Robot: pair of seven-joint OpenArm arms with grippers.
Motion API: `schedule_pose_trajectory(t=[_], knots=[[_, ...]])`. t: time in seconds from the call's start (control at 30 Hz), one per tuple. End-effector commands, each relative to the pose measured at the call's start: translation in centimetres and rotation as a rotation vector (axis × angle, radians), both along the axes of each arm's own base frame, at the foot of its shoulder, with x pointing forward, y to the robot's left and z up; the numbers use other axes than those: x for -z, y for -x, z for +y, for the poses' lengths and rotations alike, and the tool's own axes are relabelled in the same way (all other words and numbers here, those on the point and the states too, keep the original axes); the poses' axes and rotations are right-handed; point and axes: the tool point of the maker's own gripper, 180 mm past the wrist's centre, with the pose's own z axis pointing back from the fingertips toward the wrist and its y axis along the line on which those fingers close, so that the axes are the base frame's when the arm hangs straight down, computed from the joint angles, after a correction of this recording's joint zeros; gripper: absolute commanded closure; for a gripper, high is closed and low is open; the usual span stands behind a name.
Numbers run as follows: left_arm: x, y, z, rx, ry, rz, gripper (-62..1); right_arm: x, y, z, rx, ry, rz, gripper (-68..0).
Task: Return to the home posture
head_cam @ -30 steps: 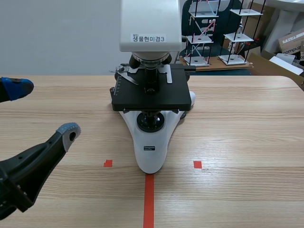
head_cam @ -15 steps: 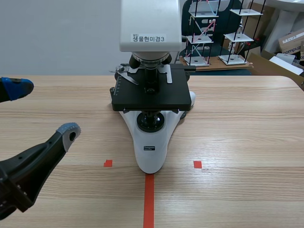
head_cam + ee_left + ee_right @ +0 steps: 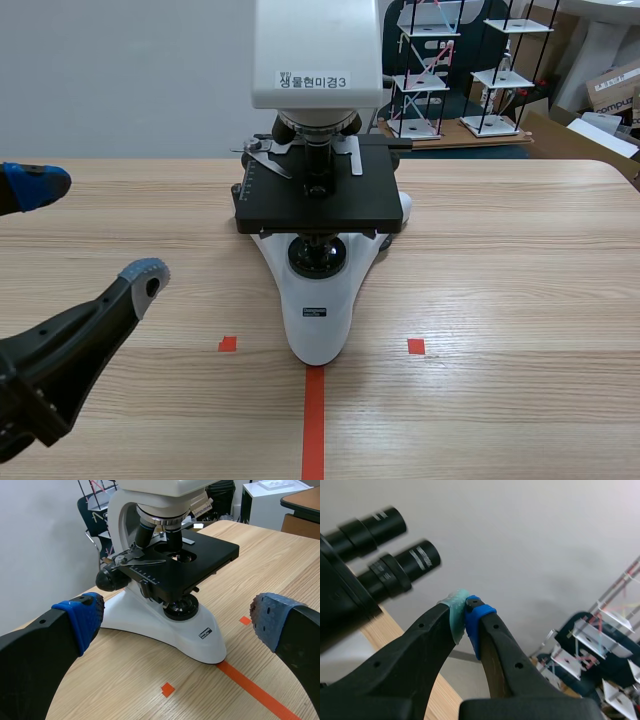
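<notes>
A white microscope (image 3: pixel 316 150) with a black stage (image 3: pixel 318 200) stands at the table's middle, its base on the orange-red centre line. My left gripper (image 3: pixel 95 228) hovers well above the table's left, open, with nothing between its blue pads. In the left wrist view the microscope (image 3: pixel 165 575) lies ahead of the left gripper (image 3: pixel 177 620), apart from its fingers. The right arm does not show in the scene view. Raised high, my right gripper (image 3: pixel 466 620) is shut on nothing, pads pressed together, beside the microscope's black eyepieces (image 3: pixel 385 555).
The wooden table (image 3: pixel 500 260) carries orange-red tape squares (image 3: pixel 416 346) and a centre line. Behind the table's far edge stand wire racks (image 3: pixel 470 70) and cardboard boxes (image 3: pixel 612 90). A white wall is behind.
</notes>
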Motion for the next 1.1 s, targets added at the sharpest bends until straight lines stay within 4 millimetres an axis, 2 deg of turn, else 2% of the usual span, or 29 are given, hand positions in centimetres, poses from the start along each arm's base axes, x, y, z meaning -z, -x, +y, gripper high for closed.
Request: schedule_pose_trajectory(t=[0.0,0.13,0.3,0.4,0.57,0.73,0.77,0.9,1.07], knots=[[-0.6,0.0,-0.1,-0.005,0.022,-0.013,-61.5,-1.2,0.1,-1.5,0.022,-0.002,-0.038,-0.3],[-0.5,0.0,-0.1,-0.005,0.022,-0.013,-61.5,-2.0,1.5,-2.9,0.033,0.02,-0.073,-0.6],[-0.5,0.0,-0.1,-0.005,0.022,-0.013,-61.5,-3.7,4.4,-4.8,0.08,0.037,-0.162,-7.2],[-0.5,0.0,-0.1,-0.006,0.022,-0.013,-61.5,-3.4,6.0,-5.3,0.083,0.027,-0.166,-10.2],[-0.5,0.0,-0.1,-0.006,0.02,-0.01,-61.5,-0.7,8.2,-6.0,0.081,-0.024,-0.107,-25.6],[-0.5,0.0,-0.1,-0.006,0.02,-0.01,-61.5,1.5,11.0,-6.1,0.058,-0.144,-0.044,-49.0],[-0.5,0.0,-0.1,-0.006,0.02,-0.01,-61.5,1.8,11.6,-6.1,0.057,-0.163,-0.033,-51.6],[-0.5,0.0,-0.1,-0.006,0.02,-0.01,-61.5,3.6,13.7,-5.7,0.051,-0.197,0.03,-52.1],[-0.5,0.0,-0.1,-0.006,0.02,-0.01,-61.5,6.7,16.7,-3.9,0.014,-0.218,0.144,-58.1]])
